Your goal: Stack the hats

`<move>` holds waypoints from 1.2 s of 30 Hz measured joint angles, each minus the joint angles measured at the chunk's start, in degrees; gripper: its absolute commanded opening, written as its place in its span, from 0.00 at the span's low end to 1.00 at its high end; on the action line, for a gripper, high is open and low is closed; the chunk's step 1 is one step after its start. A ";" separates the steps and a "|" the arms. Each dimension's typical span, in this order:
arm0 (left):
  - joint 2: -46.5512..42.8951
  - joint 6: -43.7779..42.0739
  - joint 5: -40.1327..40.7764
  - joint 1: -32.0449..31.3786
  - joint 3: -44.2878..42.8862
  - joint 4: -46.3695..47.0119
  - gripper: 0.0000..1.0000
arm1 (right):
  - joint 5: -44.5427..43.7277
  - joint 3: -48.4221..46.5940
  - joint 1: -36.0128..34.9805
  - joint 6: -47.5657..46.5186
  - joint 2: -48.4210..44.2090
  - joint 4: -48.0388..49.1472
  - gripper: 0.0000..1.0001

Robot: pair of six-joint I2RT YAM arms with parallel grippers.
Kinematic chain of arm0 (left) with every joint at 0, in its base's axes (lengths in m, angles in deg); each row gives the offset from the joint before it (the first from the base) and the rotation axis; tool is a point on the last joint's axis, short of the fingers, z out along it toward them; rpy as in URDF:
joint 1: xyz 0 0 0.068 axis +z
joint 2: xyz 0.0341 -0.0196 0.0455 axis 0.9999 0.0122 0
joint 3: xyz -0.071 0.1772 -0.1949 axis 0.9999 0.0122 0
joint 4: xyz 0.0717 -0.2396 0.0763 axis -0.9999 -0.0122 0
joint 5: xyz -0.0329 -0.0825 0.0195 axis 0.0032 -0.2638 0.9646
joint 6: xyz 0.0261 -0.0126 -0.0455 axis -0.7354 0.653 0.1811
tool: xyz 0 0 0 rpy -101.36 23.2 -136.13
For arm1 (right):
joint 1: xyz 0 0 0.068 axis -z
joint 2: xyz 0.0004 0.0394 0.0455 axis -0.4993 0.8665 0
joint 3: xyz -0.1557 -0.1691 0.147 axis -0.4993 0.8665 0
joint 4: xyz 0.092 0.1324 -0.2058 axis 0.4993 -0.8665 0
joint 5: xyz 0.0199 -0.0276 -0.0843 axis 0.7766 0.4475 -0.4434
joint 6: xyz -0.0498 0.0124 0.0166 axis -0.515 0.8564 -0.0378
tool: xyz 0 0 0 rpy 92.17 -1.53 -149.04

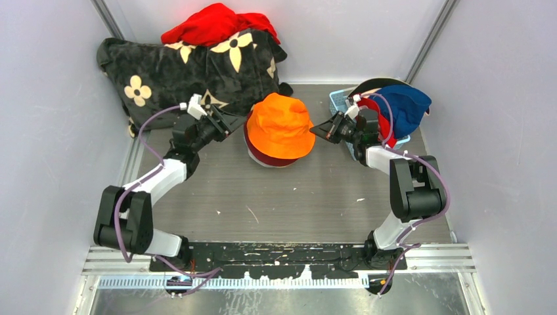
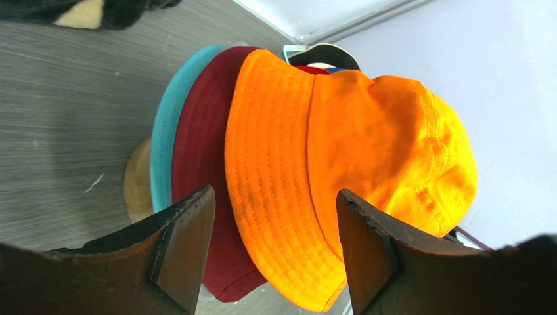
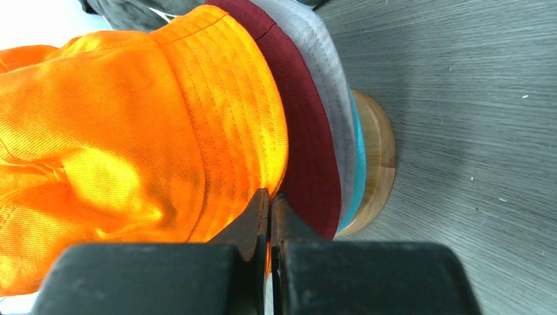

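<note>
I judged the orange hat (image 1: 279, 125) stacked — left gripper (image 1: 231, 124) released, right gripper (image 1: 323, 129) clenched by its brim; next, grabbing the orange hat's left brim.

The stack of hats (image 1: 279, 128) sits mid-surface (image 1: 295, 197) on a stand (image 3: 378, 164). A blanket (image 1: 190, 72) lies behind-left, a cloth heap (image 1: 217, 25) on it. A basket (image 1: 338, 98) holding more hats (image 1: 404, 108) stands right.

Four hats on one wooden stand (image 3: 378, 151): orange hat (image 1: 281, 125), maroon hat (image 2: 203, 164), grey hat (image 3: 322, 79), teal hat (image 2: 164, 131). One basket (image 1: 338, 100) holds two more, royal blue hat (image 1: 407, 108) and red hat (image 1: 389, 138), perhaps a third, dark-brimmed, hard to tell. One black flowered blanket (image 1: 184, 72), one red cloth heap (image 1: 217, 26)
</note>
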 measured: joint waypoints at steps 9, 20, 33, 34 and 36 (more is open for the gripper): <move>8.52 11.87 -6.14 0.00 1.25 14.21 0.67 | 0.15 -0.37 0.00 -0.31 0.00 -0.09 0.01; 13.31 20.24 -9.53 0.00 5.18 23.50 0.66 | 0.15 -0.66 -0.02 -0.50 -0.11 -0.39 0.01; 23.34 31.17 -12.11 0.00 5.55 42.47 0.00 | 0.11 -0.96 -0.02 -0.92 -0.52 -1.11 0.01; 24.33 32.06 -12.35 0.00 5.55 43.89 0.00 | 0.11 -0.96 -0.02 -0.92 -0.55 -1.09 0.01; 25.66 33.31 -12.39 0.00 5.84 46.21 0.00 | 0.11 -0.96 -0.04 -0.92 -0.55 -1.07 0.01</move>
